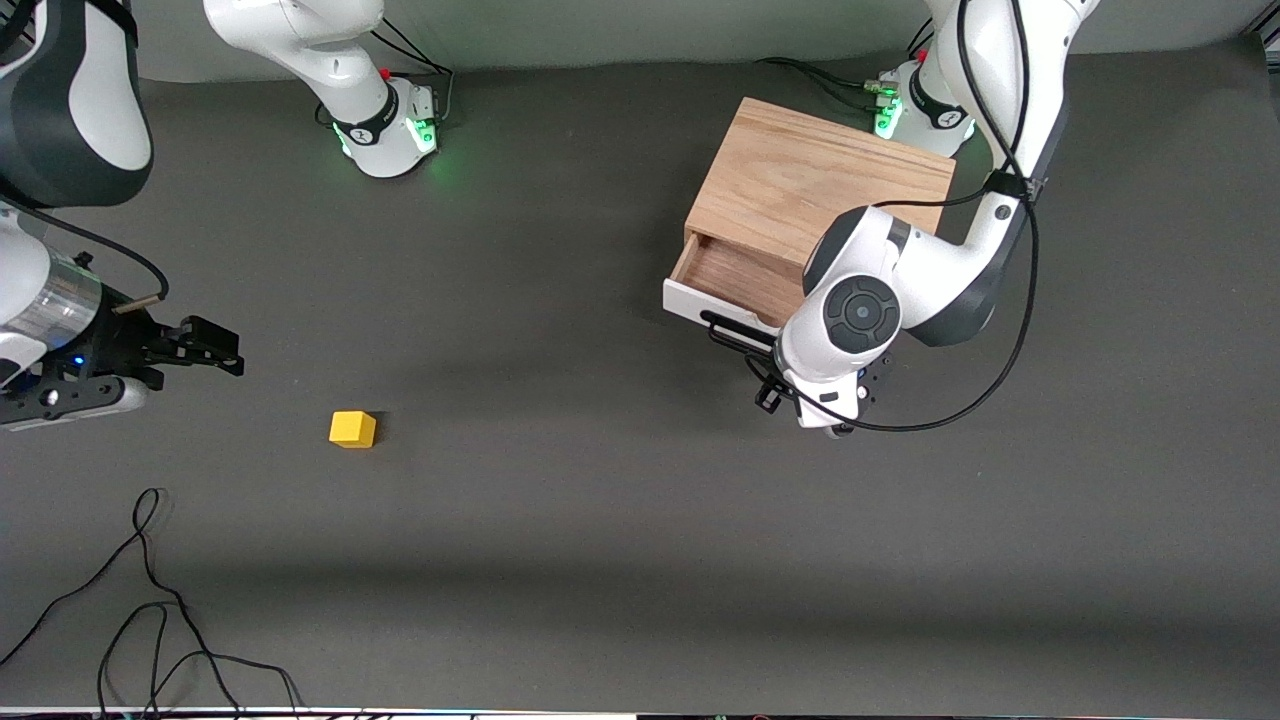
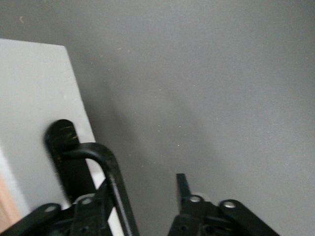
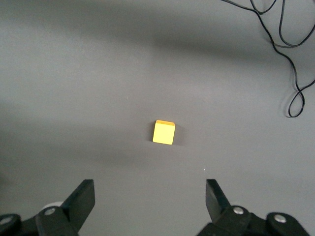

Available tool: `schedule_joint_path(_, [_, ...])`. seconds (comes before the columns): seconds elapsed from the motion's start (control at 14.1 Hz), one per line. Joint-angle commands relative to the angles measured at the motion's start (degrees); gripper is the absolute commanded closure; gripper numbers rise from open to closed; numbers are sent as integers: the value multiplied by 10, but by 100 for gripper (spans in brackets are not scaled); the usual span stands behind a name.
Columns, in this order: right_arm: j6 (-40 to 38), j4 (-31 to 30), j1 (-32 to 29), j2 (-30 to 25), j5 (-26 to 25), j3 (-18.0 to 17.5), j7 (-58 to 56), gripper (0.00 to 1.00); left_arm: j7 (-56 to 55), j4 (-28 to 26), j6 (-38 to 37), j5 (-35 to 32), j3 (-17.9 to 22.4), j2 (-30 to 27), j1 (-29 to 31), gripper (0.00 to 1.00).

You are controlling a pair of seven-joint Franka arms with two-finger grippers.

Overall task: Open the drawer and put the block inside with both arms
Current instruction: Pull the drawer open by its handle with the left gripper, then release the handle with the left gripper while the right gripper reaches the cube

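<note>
Wooden cabinet (image 1: 800,180), drawer (image 1: 735,280) partly open; my left gripper (image 2: 142,206) at its handle (image 2: 106,167), fingers spread.
My right gripper (image 3: 147,206), jaws wide, hangs over bare table; block (image 1: 352,428) lies near it, ungrasped. Risk: my left gripper may slip off the handle, leaving the drawer too shallow.

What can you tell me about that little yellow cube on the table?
The block is a small bright yellow cube with smooth, plain faces. It sits flat on the dark grey table toward the right arm's end, nearer the front camera than the cabinet. Nothing touches it; the right gripper hangs open above the table beside it.
</note>
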State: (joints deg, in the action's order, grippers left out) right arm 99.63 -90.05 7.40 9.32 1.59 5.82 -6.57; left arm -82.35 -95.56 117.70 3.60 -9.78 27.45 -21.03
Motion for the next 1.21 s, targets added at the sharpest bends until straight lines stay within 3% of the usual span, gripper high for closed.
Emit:
schedule_joint_path(0.0, [7,5,4,24,3,3,0,0,11,58,31,-23,8,12,-6,0])
schedule_joint_path(0.43, [71,-22,2,78,8,8,0,0,24,63,-5,-23,8,4,4,0])
schedule_joint_path(0.64, [109,-51,-1,97,9,8,1,0,28,125,-116,-23,7,-15,14,0])
schedule_joint_path(0.85, [204,-135,1,93,10,8,19,0,75,206,-252,-16,6,-34,26,0])
schedule_joint_path(1.14, [342,-227,2,97,10,8,22,0,209,213,-358,-14,7,-109,64,0])
